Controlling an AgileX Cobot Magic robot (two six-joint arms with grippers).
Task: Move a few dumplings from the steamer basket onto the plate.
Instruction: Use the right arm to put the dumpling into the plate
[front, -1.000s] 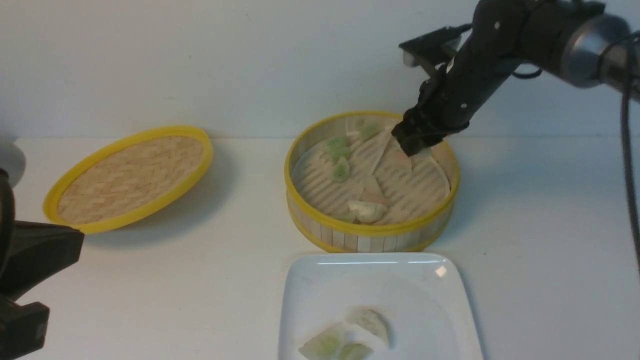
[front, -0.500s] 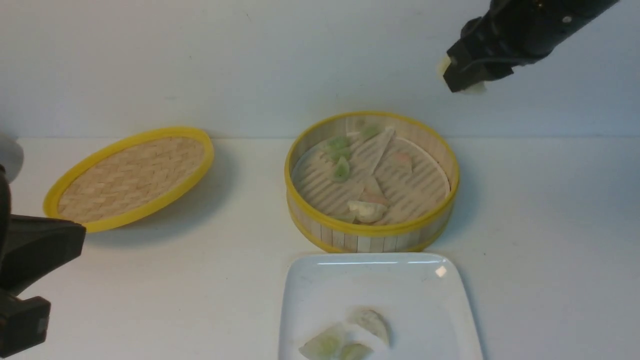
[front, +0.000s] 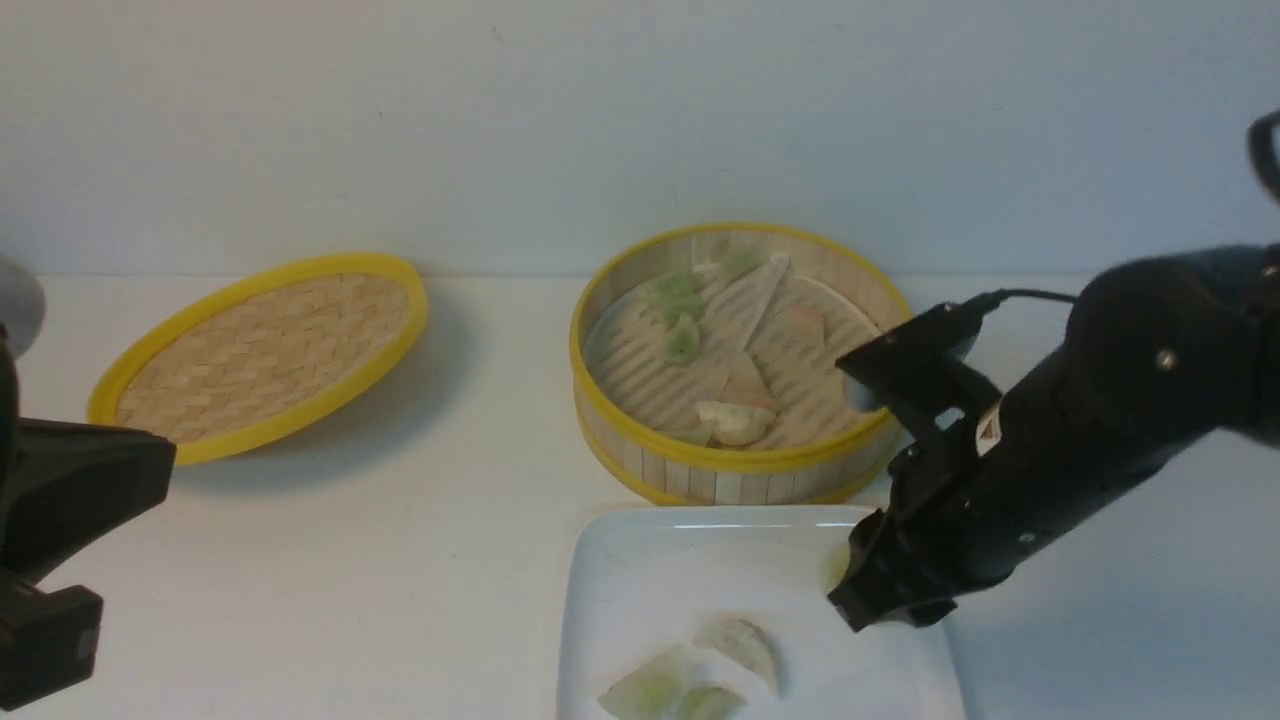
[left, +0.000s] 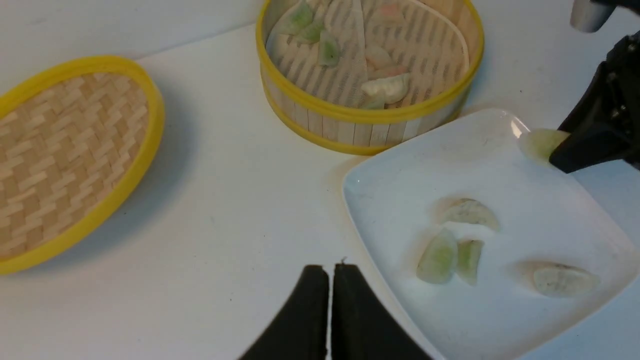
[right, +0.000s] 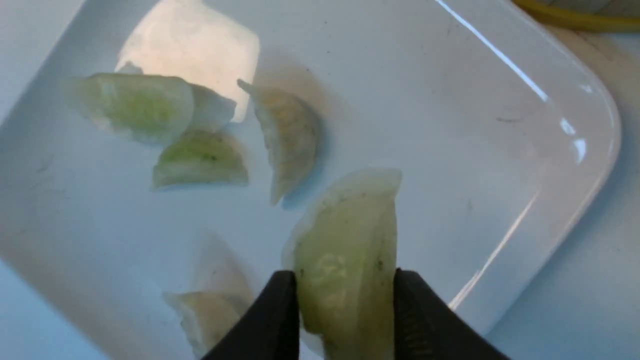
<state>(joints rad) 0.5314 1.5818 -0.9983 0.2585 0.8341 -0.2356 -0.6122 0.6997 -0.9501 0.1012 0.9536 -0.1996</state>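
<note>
In the front view the steamer basket (front: 720, 485) stands toward the back of the bench (front: 450, 560) with several dumplings (front: 735, 420) on its liner. The plate (front: 650, 580) lies just in front of it, and a woven lid (front: 260, 350) sits well off to the left. The right arm (front: 1080, 440) slants down over the plate's far right corner, and the pale green held dumpling (front: 838, 568) peeks out at its tip. Three more lie near the plate's middle. In the left wrist view the left jaws are pressed together on nothing above bare bench, and four dumplings lie on the plate (left: 400, 200). In the right wrist view the right jaws are clamped on the held dumpling (right: 345, 260) over the plate; I cannot tell whether it touches.
</note>
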